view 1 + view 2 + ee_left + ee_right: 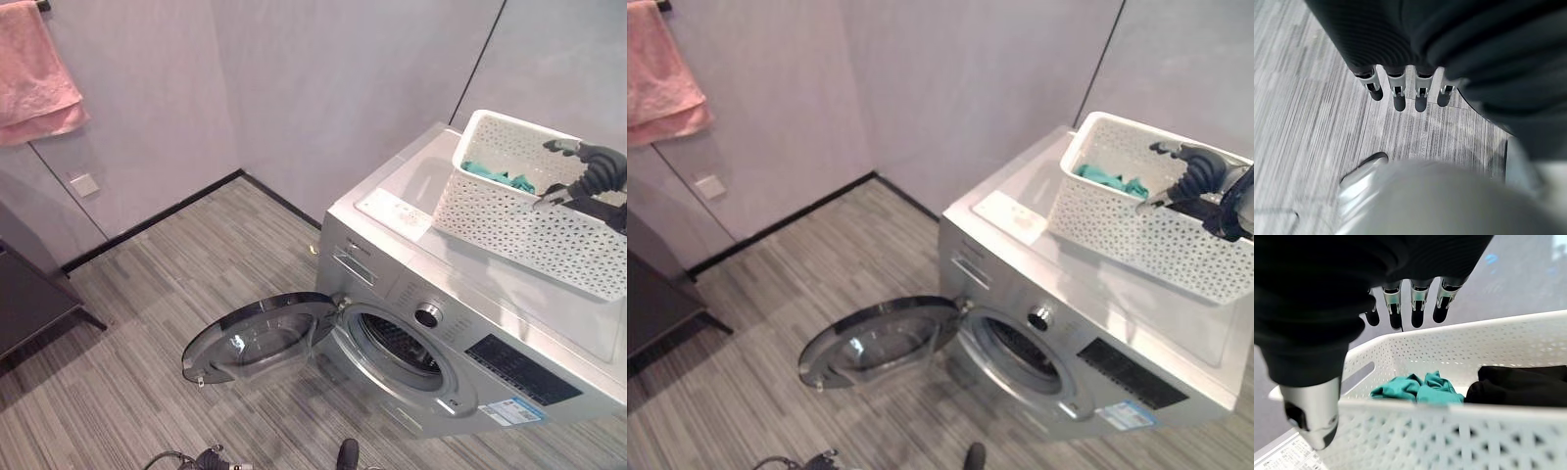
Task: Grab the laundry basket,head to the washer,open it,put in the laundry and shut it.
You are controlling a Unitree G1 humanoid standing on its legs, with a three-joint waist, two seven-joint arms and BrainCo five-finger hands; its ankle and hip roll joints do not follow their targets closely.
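The left hand [1399,87] has a black cover of fine ribs over its back, and below it a row of silver fingers [1421,93] with open metal links and rounded black tips. Its thumb [1371,169] is a smooth silver-grey barrel ending in a dark tip. The right hand [1400,303] is built the same: black ribbed cover, silver fingers [1445,301] capped in black, a thick silver thumb [1310,413] with dark insets. From the head camera its wrist cover [600,168] looks like black bellows

Soft, even indoor light (some glare on the washer), with close foregrounds blurred in both wrist views.
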